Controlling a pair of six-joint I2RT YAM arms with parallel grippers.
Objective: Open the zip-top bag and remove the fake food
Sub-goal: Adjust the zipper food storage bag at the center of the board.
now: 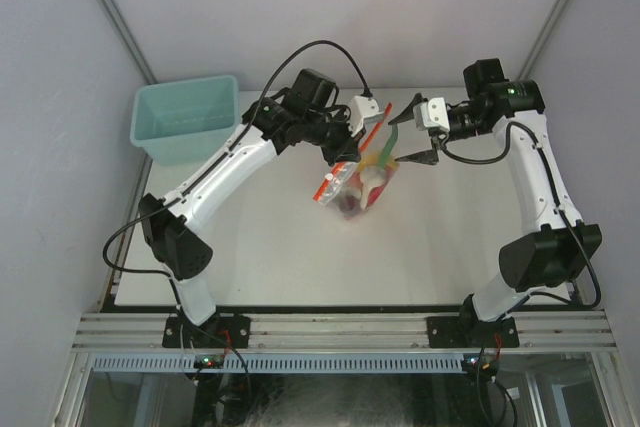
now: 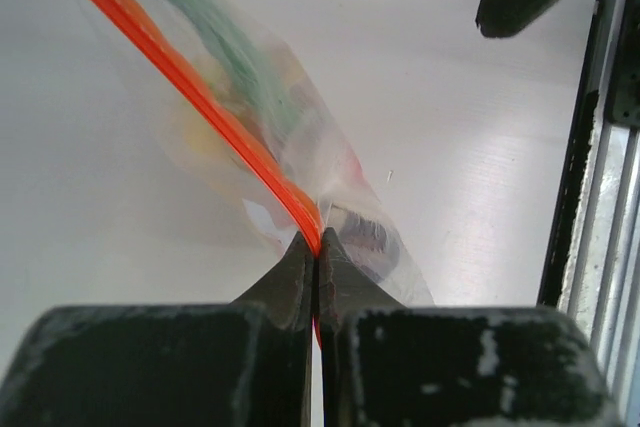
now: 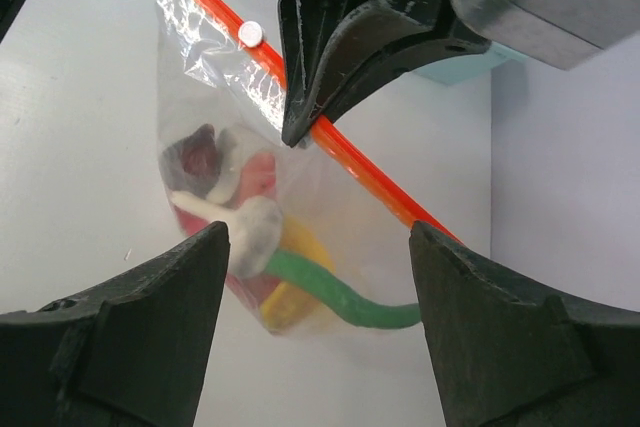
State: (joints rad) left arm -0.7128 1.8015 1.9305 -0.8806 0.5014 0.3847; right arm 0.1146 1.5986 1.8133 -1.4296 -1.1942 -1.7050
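Above white tabletop [image 1: 250, 247], left claw [image 2: 318, 239] pinches crinkly zip-top bag [image 3: 215, 97] by orange strip [image 3: 370, 177]; right claw [image 3: 318, 247] gapes.

Left hand [image 3: 297, 132] across zip-top bag [image 3: 210, 97] strip

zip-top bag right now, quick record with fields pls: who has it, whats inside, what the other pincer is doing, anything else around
bag: clear crinkly plastic zip-top bag
held by: left pincer, shut on the red-orange zip strip
contents: small plastic toy foods, red, white, yellow and green pieces
other arm: right pincer open, facing the bag, gripping nothing
zip open or closed: cannot tell
also there: teal plastic bin at the far left corner of the white table
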